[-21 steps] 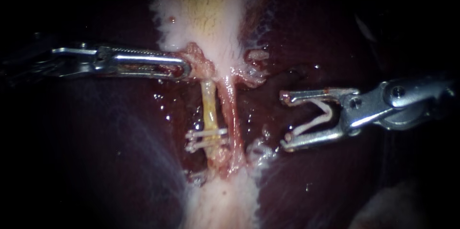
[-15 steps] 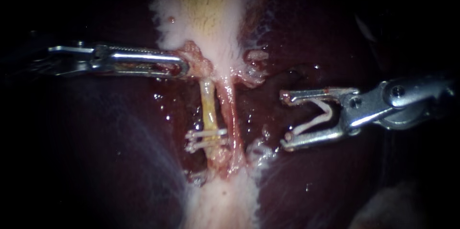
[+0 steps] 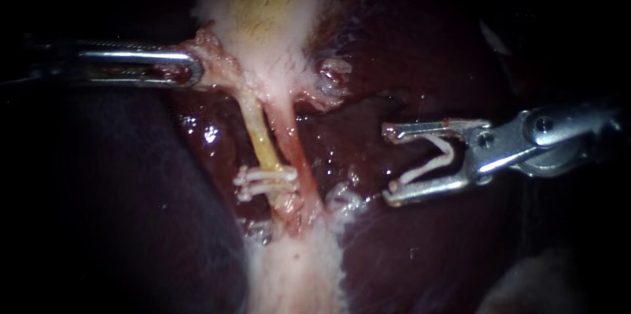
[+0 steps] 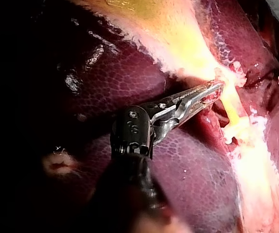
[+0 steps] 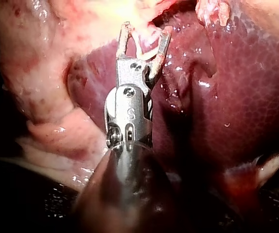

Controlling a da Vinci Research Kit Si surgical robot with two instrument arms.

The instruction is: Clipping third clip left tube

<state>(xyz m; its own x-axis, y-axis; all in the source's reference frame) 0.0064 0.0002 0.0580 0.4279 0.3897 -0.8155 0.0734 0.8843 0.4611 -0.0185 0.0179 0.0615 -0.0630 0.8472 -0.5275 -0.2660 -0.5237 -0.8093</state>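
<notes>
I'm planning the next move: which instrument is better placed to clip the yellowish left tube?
Right. The right instrument carries an open clip in its jaws, facing the left tube. The left instrument is shut on tissue, likely tensioning the tube.

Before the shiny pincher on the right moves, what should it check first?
1. New clip sits in the right instrument: ok, the jaws hold it from both sides and the clip is open.
2. Left instrument grips tissue and pulls it taut: ok.
3. Left tube is bare above the two clips: ok.
4. New clip is around the left tube: not ok, it is well apart, off to the side.
5. Right tube is out of the clip's way: cannot tell.
</notes>
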